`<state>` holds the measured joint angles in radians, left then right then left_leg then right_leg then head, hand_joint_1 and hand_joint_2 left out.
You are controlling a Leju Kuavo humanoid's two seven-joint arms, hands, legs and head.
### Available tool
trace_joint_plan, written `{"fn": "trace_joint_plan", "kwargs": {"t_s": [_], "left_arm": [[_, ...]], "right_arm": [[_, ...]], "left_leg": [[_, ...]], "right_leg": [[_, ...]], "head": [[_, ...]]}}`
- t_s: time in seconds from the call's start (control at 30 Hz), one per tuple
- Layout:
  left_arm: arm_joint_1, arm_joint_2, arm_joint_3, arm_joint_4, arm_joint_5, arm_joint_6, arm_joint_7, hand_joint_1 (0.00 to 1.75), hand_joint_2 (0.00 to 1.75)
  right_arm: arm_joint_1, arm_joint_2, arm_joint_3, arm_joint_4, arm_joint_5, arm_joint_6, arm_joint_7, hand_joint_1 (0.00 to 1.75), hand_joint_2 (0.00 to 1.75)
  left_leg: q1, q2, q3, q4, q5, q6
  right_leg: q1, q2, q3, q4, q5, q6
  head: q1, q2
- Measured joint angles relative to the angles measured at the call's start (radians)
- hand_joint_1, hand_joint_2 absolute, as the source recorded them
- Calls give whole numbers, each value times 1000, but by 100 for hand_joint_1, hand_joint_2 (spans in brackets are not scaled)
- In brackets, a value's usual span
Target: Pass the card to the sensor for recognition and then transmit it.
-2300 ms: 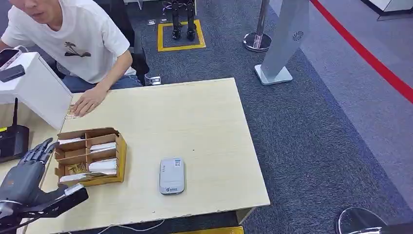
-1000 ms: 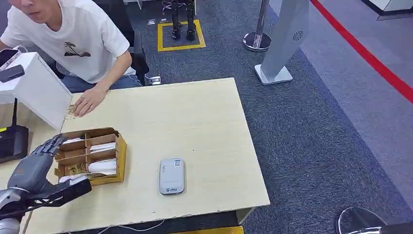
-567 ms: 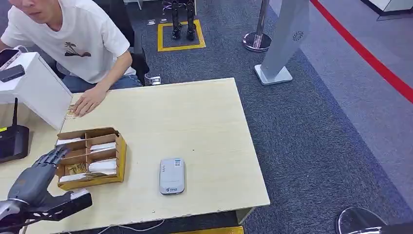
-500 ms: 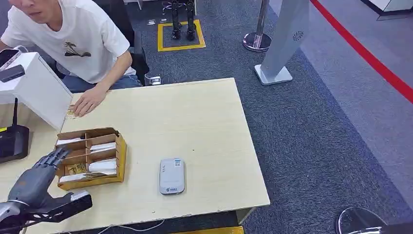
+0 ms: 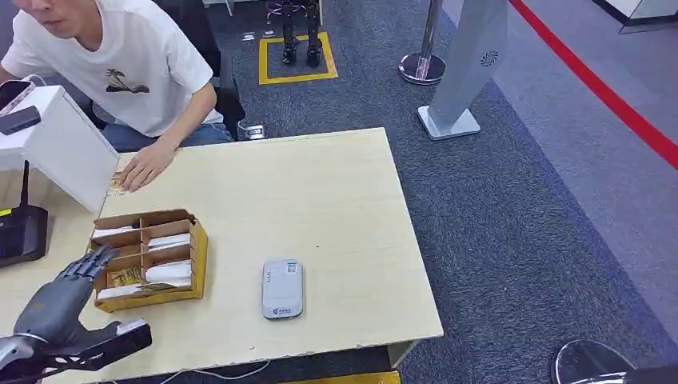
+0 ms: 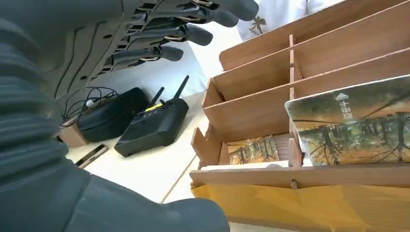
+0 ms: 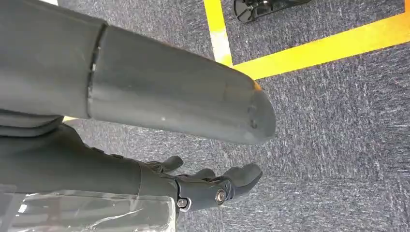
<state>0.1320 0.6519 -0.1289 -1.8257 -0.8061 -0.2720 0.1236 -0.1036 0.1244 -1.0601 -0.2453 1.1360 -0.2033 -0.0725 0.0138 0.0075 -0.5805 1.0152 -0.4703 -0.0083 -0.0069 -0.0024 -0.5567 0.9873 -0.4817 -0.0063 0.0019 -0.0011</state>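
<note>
Left hand (image 5: 60, 300) hovers at the near left corner of the light wood table (image 5: 336, 216), just beside the outer wall of the cardboard tray (image 5: 148, 256). Fingers (image 5: 89, 260) spread and extended toward the tray, tips close to its near-left corner, nothing between them. In the left wrist view the same hand (image 6: 96, 96) shows dark fingers (image 6: 193, 34) fanned apart above the tray's dividers (image 6: 292, 96), thumb held low, palm empty.

Tray split into compartments. Cards (image 5: 168, 272) lie in several of them, mostly pale. From the wrist camera one card (image 6: 355, 121) with a forest print and white characters stands in a near compartment; a smaller one (image 6: 251, 149) of similar print sits in the compartment next to it.

Sensor (image 5: 282, 289), a flat grey-white slab, lies on the table to the tray's right, apart from it, nearer the front edge.

Right hand (image 7: 208, 186) hangs over blue-grey carpet (image 7: 338, 121) with yellow floor tape (image 7: 314, 48); fingers loosely apart, slightly curled, holding nothing.

Person in white T-shirt (image 5: 120, 64) sits at the far left side, one hand (image 5: 144, 164) flat on the tabletop. White box (image 5: 56, 144) and a black device with antenna (image 5: 20, 232) stand left of the tray.
</note>
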Motion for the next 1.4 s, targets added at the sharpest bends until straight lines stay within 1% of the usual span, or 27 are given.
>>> {"fn": "trace_joint_plan", "kwargs": {"t_s": [0.13, 0.3, 0.47, 0.7, 0.83, 0.93, 1.0, 1.07, 1.1, 1.27, 1.4], "left_arm": [[-10, -5, 0, 2, 0, 0, 8, 0, 175], [-70, -31, -9, 44, 3, -4, 10, 0, 175], [-145, -77, -27, 109, 6, 3, 11, 0, 175], [-244, -163, -66, 225, -5, 32, 18, 0, 175], [-264, -203, -96, 263, -7, 52, 8, 0, 175], [-236, -222, -111, 263, -8, 91, -1, 0, 175], [-186, -225, -114, 243, -22, 112, 0, 0, 175], [-133, -223, -117, 214, -33, 121, 5, 0, 175], [-111, -219, -119, 201, -37, 124, 12, 0, 175], [6, -164, -104, 119, -23, 129, 32, 0, 175], [53, -139, -85, 76, -16, 129, 39, 0, 175]], "right_arm": [[0, 0, 0, 0, 6, 1, 1, 0, 0], [-6, 0, 4, 0, 20, 3, 10, 0, 0], [-13, 0, 13, 0, 29, 2, 17, 0, 0], [-21, 1, 28, 0, 39, 4, 21, 0, 0], [-23, 1, 30, 0, 37, 4, 24, 0, 0], [-21, 1, 29, 0, 21, 0, 19, 0, 0], [-16, 1, 29, 0, 13, -1, 15, 0, 0], [-8, 1, 28, 0, 6, -1, 11, 0, 0], [-5, 1, 27, 0, 4, -1, 10, 0, 0], [3, 1, 25, 0, -3, -1, 7, 0, 0], [3, 1, 24, 0, -5, 0, 2, 0, 0]], "left_leg": [[0, 0, 0, 0, 0, 0], [0, -1, 0, 0, 0, 0], [0, -1, 0, 0, 1, 0], [0, -1, 0, 0, 1, 0], [-1, 0, 0, 0, 0, 0], [-1, 1, 0, 0, 0, 0], [0, 2, 0, 0, -1, 0], [0, 2, 0, 0, -1, 0], [0, 1, -1, 0, -1, 0], [1, 1, 0, 0, -1, -1], [0, 1, 0, 0, -1, 0]], "right_leg": [[0, 0, 0, 0, 0, 0], [0, -1, 0, 0, 0, 0], [0, -1, 0, 0, 1, 0], [0, -1, 0, 0, 1, 0], [0, 0, 0, 0, 1, 0], [0, 0, 0, 0, 1, 0], [0, 2, -1, 0, 1, -1], [0, 1, -1, 0, 0, 0], [0, 1, -1, 0, -1, 0], [0, 1, -1, 0, -1, -1], [0, 0, 0, 0, -1, -1]], "head": [[0, 0], [0, 0], [0, 0], [0, 0], [0, 0], [0, 0], [0, 0], [0, 0], [0, 0], [0, 0], [0, 0]]}}
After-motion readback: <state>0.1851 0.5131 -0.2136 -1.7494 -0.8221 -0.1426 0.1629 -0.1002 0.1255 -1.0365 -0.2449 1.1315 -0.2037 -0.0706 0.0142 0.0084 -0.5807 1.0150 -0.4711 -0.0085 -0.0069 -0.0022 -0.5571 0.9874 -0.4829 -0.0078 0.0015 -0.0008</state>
